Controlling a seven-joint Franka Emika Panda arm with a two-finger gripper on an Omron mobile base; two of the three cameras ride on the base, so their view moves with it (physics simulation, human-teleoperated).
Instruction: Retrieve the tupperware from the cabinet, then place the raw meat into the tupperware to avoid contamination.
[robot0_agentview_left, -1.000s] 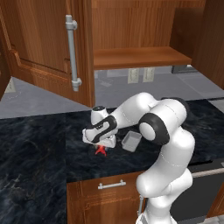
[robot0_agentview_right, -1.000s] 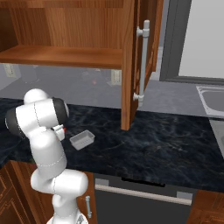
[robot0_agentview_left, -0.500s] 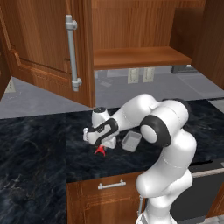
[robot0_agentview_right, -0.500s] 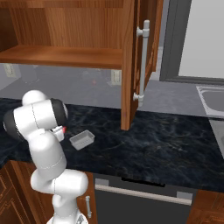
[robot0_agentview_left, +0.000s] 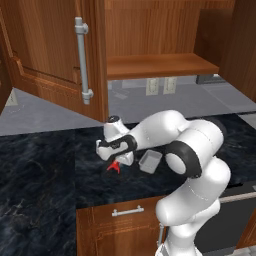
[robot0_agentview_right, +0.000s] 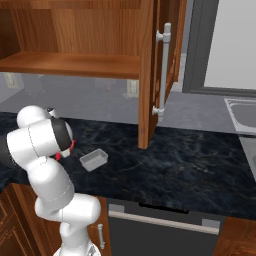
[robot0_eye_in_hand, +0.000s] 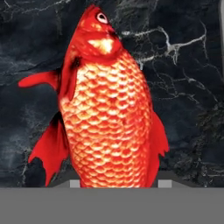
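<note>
Two task items are found on the dark marbled worktop (robot0_agentview_left: 45, 170): the raw meat (robot0_eye_in_hand: 109, 105) and the tupperware (robot0_agentview_left: 150, 161). In the hand view the raw meat is seen at close range to be a red-orange scaled fish, with its head at the top of that view and its tail end at the bottom, between the two small pale grey tips of the pincer. In the left base view it is seen as a small red shape at the pincer (robot0_agentview_left: 116, 164), which is rising from the worktop with the fish at the end of the white arm (robot0_agentview_left: 165, 127). The jaws are seen to stand apart on either side of the fish, which is gripped between them.

The tupperware is noted as a pale, shallow, open container resting upright on the worktop just beside the pincer, on the right in the left base view, and apart from the fish. In the right base view it (robot0_agentview_right: 94, 159) is seen in front of the cabinet (robot0_agentview_right: 75, 35).

The cabinet is recorded with both doors swung open, each with a long silver bar handle (robot0_agentview_left: 82, 60), and its wooden shelf (robot0_agentview_left: 160, 65) exposed above the worktop.
</note>
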